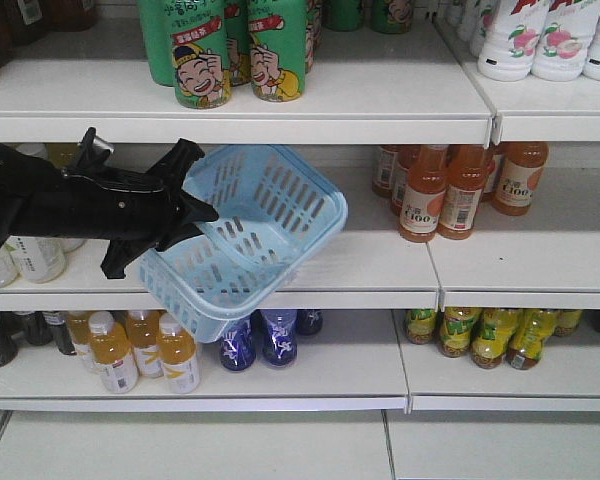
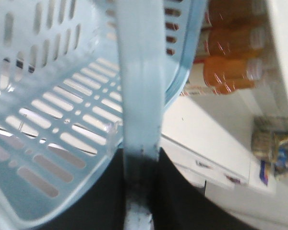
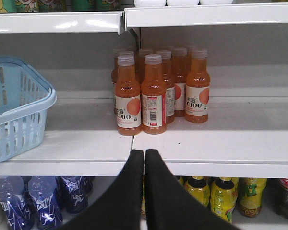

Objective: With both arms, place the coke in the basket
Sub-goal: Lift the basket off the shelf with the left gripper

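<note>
Holding basket [image 1: 280, 205] tilted: left fingers [image 2: 180, 203] pinching its handle [image 2: 139, 96]. Right fingers [image 3: 161, 191] pressed together, empty; basket lies to their left. Coke at right wrist view's edge; right arm free for it.

White store shelves [image 1: 380, 262] ran in three levels. Green bottles [image 1: 276, 50] and white bottles [image 1: 560, 40] stood on the top shelf, orange bottles [image 1: 445, 190] on the middle one. Yellow juice bottles [image 1: 145, 350], blue bottles [image 1: 265, 338] and yellow-green bottles [image 1: 490, 337] stood on the bottom shelf.
</note>
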### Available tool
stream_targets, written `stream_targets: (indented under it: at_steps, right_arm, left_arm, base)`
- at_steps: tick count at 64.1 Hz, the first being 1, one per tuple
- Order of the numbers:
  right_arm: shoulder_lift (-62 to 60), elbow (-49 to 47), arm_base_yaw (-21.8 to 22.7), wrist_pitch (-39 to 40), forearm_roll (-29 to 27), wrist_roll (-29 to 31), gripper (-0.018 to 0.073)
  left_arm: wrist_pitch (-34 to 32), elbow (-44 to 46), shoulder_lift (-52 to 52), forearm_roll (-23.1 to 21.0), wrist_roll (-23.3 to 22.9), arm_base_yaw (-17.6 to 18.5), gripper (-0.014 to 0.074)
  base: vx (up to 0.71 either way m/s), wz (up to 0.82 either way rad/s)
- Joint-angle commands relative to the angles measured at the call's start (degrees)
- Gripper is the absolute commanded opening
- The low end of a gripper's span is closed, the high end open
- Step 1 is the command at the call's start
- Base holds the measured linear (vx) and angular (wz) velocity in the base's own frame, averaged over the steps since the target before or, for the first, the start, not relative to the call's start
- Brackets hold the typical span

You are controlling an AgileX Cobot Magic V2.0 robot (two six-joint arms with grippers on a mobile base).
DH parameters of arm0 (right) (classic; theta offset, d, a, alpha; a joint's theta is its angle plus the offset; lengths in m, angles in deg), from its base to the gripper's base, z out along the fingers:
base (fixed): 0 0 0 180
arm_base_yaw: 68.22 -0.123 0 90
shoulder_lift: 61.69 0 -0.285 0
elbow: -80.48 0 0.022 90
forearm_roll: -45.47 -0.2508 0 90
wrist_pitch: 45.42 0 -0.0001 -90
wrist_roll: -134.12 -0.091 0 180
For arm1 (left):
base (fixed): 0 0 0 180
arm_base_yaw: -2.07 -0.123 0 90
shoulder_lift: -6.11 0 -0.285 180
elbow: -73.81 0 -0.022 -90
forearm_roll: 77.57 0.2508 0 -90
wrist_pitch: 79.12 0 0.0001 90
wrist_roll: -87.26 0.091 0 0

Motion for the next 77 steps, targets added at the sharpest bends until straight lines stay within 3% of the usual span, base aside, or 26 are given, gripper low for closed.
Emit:
stream_targets:
  at_steps: [1,12,20,31,37,44,59,77]
  right_arm:
    - [-0.7,0.4,0.3,4.6,0.1,0.2,-0.001]
    - [-0.7,0.4,0.3,4.6,0.1,0.2,-0.001]
    - [-0.7,0.4,0.3,4.6,0.1,0.2,-0.001]
    - [-0.7,0.4,0.3,4.6,0.1,0.2,-0.001]
    - [-0.7,0.4,0.3,4.6,0.1,0.2,-0.001]
    - [-0.7,0.4,0.3,4.6,0.1,0.2,-0.001]
    - [-0.7,0.4,0.3,4.6,0.1,0.2,-0.001]
    - [-0.7,0.4,0.3,4.6,0.1,0.2,-0.001]
  left_arm:
    - [5.1,1.5,-5.5,-1.6,3.2,0.3,-0.0008]
    - [12.8,1.5,-8.3,-1.0,3.8,1.4,-0.0008]
    - [18.0,1.5,-8.8,-1.1,8.3,5.0,-0.0008]
    - [16.7,-1.6,-8.9,-3.9,12.9,11.5,-0.0008]
    - [13.7,-4.9,-8.9,-7.3,15.3,13.6,-0.0008]
    - [11.5,-9.9,-8.9,-14.5,21.7,15.3,-0.0008]
    - [11.9,-19.9,-8.9,-40.8,44.4,17.0,-0.0008]
    - [13.5,-24.8,-8.8,-40.8,45.0,17.0,-0.0008]
  base:
    - [0.0,0.0]
    - [0.0,0.0]
    - [0.0,0.0]
    - [0.0,0.0]
    - [0.0,0.0]
    - [0.0,0.0]
    - [0.0,0.0]
    - [0.0,0.0]
